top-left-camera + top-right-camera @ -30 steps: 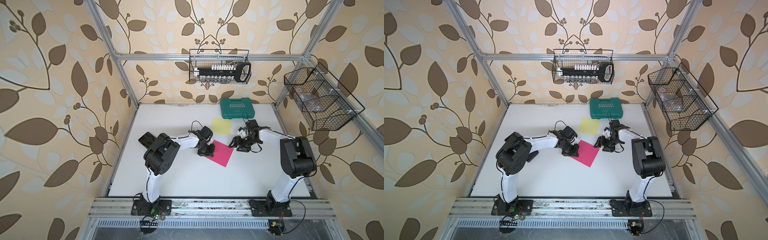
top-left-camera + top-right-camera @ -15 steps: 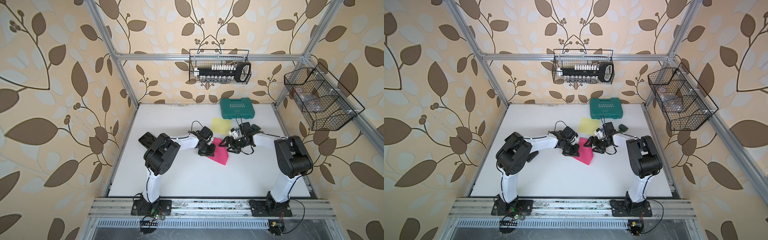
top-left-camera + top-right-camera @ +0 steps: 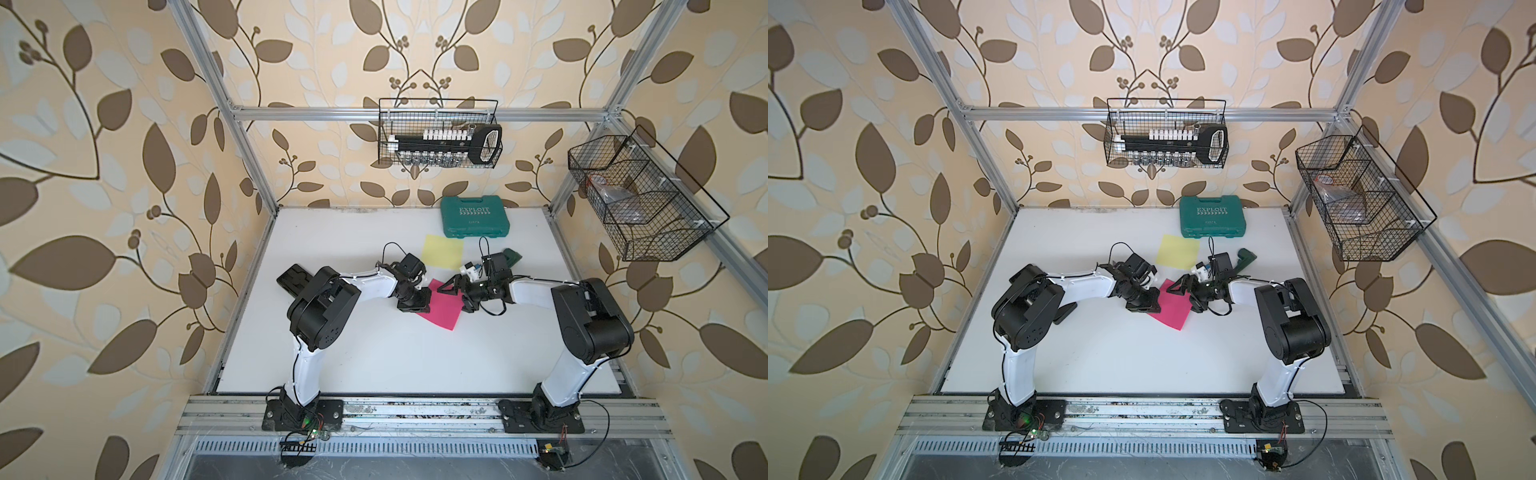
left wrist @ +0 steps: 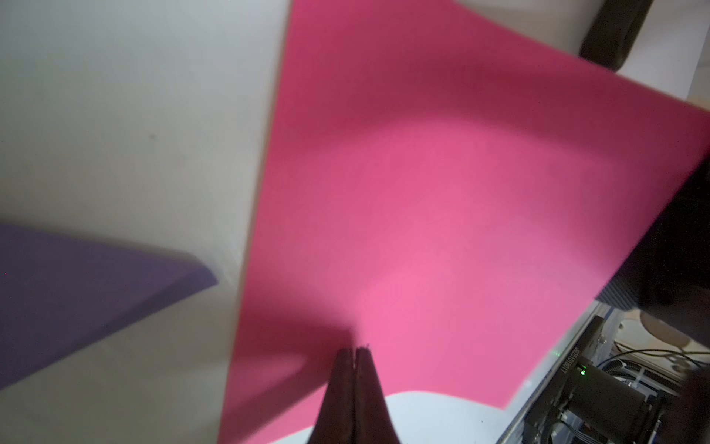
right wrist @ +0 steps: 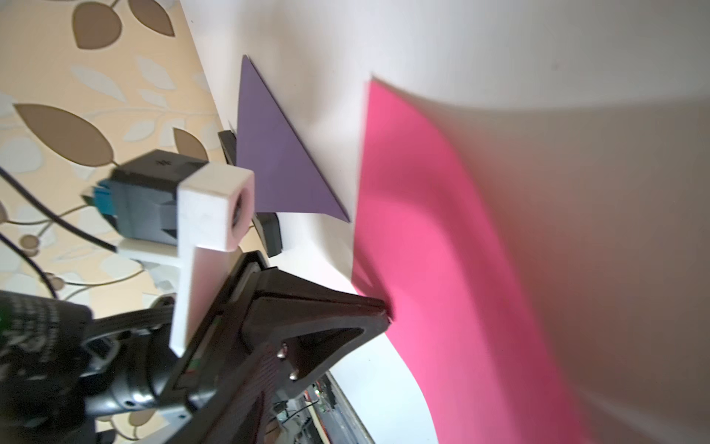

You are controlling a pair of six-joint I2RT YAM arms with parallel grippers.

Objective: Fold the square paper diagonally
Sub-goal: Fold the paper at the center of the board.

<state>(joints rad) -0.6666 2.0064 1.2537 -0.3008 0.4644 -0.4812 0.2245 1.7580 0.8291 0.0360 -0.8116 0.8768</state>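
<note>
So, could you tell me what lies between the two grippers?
Only the pink paper, as both top views show. The shut left gripper touches one side of it, and the open right gripper is over the opposite side.

White arms, blk joints, cables.

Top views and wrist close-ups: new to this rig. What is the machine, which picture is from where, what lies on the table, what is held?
Two robot arms stand at the near edge of a white table. The wide pictures look down from overhead; the close-ups come from a camera on each wrist. On the table: pink paper, yellow paper, green case, folded purple triangle. The left gripper is shut, tips against the pink paper, which curls up. The right gripper is at that paper too; its grip is unclear.
</note>
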